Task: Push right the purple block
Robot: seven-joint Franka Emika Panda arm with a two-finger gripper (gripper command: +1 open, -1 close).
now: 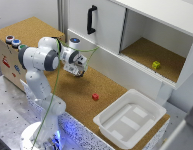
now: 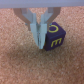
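**Purple block hidden under the gripper in the exterior view**

The exterior view hides the purple block (image 2: 53, 40); only the wrist view shows it, on cork, touching the gripper (image 2: 39, 42), whose jaws sit nearly together beside it, gripping nothing. The white bin (image 1: 112, 131) looks bare. A yellow-green cube (image 1: 156, 65) sits in the open cabinet (image 1: 183, 47); a red cube (image 1: 95, 96) lies on the counter.

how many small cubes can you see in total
3: the purple block beside the tool, a red cube on the cork counter, a yellow-green cube in the open cabinet. Others may be hidden.
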